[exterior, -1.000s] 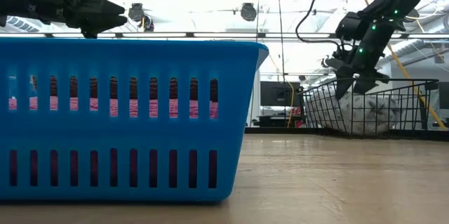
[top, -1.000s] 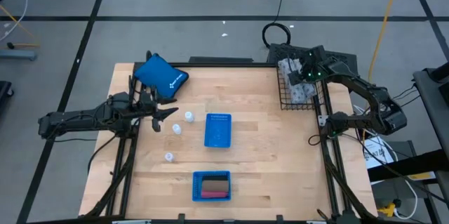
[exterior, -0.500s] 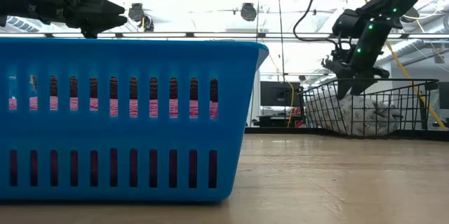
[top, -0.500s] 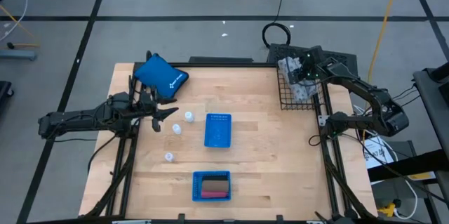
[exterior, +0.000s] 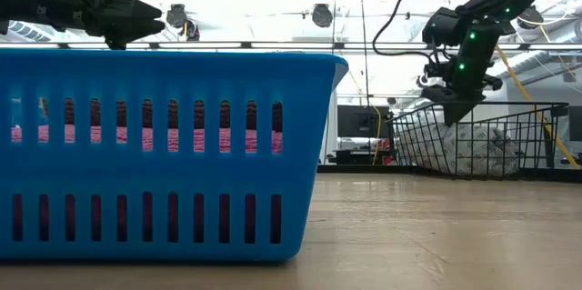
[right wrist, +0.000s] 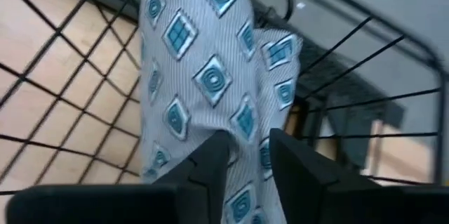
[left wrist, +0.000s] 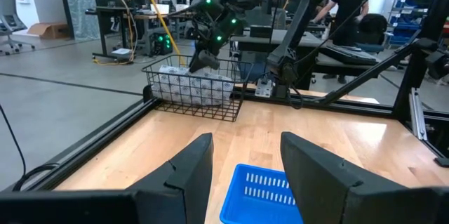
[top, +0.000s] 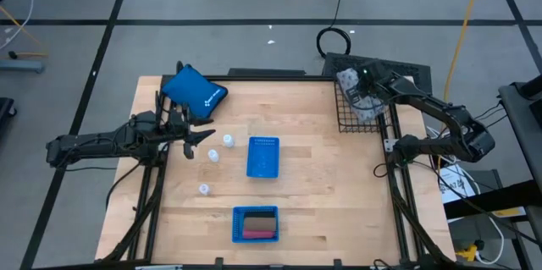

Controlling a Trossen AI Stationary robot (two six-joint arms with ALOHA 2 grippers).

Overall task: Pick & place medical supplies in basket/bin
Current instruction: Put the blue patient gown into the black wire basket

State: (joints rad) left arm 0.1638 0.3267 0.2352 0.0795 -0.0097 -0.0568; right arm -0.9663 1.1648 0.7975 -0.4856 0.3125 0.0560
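While both arms hang above the counter point(top: 313, 177), entries run near edge to far edge.

Near tray: blue tray point(top: 255, 223) at the counter's near edge; pink block point(top: 257, 234) and a dark block lie inside.
Middle tray: second blue tray point(top: 262, 157), mid-counter, slotted floor bare.
Bottles: three white bottles point(top: 213, 156) upright on the wood left of the middle tray; one nearer point(top: 203, 189), two close together farther back.
Left hand: left hand point(top: 206, 135) hovers above the bottle pair, fingers apart, gripping nothing.
Blue pouch: blue pouch point(top: 194, 91) at the far left corner.
Basket: black wire basket point(top: 342, 118) at the far right corner; patterned white roll point(top: 366, 111) rests inside.
Right hand: right hand point(exterior: 455, 106) over the basket, above the roll, fingers a little apart, part of the roll between them.
Background: a person point(left wrist: 345, 3) stands beyond the counter.
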